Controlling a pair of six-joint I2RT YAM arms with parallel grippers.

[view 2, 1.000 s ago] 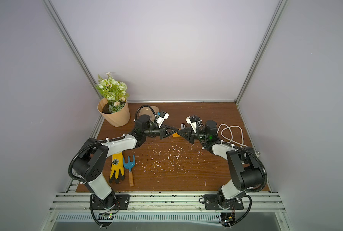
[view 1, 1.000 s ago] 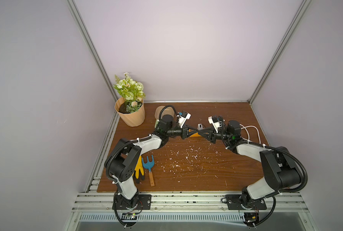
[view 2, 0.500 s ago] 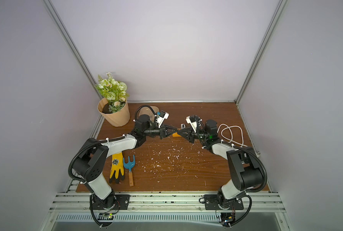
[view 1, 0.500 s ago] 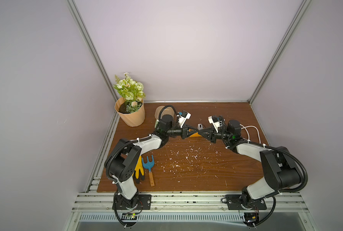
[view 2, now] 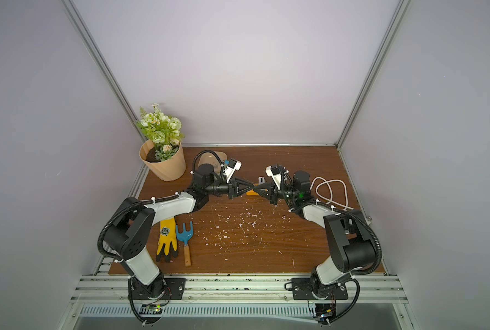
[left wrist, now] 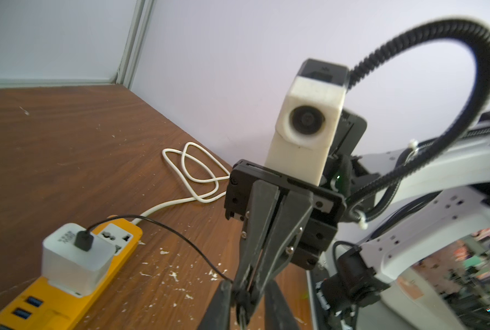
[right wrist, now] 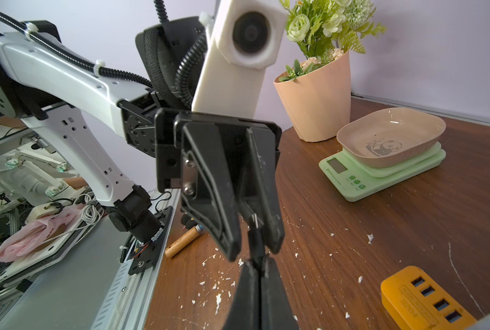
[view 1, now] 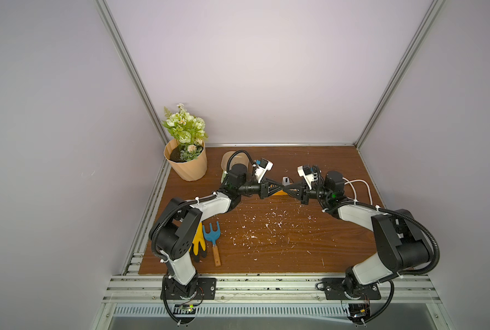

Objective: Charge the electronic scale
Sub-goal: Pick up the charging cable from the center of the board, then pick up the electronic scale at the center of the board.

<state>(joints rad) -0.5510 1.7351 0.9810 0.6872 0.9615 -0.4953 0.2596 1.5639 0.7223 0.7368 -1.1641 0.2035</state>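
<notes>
The electronic scale (right wrist: 381, 174) is pale green and carries a beige panda tray (right wrist: 392, 134). It stands by the flower pot, apart from both grippers. In both top views the left arm hides most of it, leaving only the tray rim (view 1: 227, 158) (view 2: 220, 156). A thin black cable (left wrist: 181, 240) runs from a white charger (left wrist: 72, 257) on the orange power strip (left wrist: 52, 300) to the gripper tips. My right gripper (right wrist: 259, 285) (view 1: 287, 190) is shut on the cable's plug. My left gripper (left wrist: 248, 305) (view 1: 280, 188) faces it tip to tip. It is open, with its fingers on either side of the plug.
The flower pot (view 1: 186, 165) stands at the back left corner. A yellow glove (view 1: 199, 243) and a blue hand fork (view 1: 212, 237) lie at the front left. The strip's white cord (view 1: 358, 185) is looped at the back right. White flecks litter the wooden table (view 1: 266, 243).
The right gripper has shut on the plug. The left gripper's jaws have parted. Both arms otherwise stay put.
</notes>
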